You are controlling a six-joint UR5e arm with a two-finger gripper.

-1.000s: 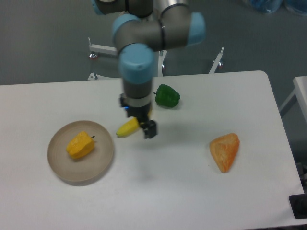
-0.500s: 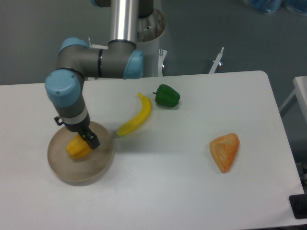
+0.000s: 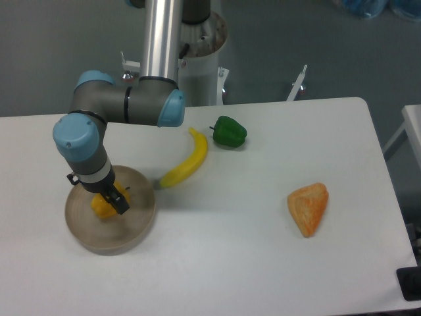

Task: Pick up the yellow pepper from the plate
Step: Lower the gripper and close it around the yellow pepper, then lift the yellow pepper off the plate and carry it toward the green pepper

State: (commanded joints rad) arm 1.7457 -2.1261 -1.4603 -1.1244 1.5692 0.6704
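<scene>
One arm only, so no choice of side: the pincer (image 3: 110,201) is still above the plate (image 3: 135,227), right over the yellow pepper (image 3: 100,207). Pepper sits in the left-centre of the plate, on its floor, not lifted as far as I can judge. From the pincer the pepper lies directly beneath and a little toward the left; only a yellow-orange patch shows past the dark finger (image 3: 120,204), which covers its right part. Long axis of the pepper cannot be read with this much hidden; it looks blocky rather than elongated.

Pincer state: a finger is above the pepper's right part, the other finger is only partly hidden behind the wrist. The fingers are spread, not yet pinching the pepper.

Arm pose: upper link runs horizontally leftward from the base column, blue-capped wrist joint (image 3: 79,137) hangs over the plate's far rim, tool pointing steeply downward.

Judgement: the next move turns on a straight vertical relation, going further down around the pepper, then closing and lifting upward clear of the low rim.

Elsewhere on the desk (image 3: 237,263): banana (image 3: 186,158) just right of the plate, green pepper (image 3: 229,131) beyond it, orange wedge (image 3: 308,207) well apart to the right
</scene>
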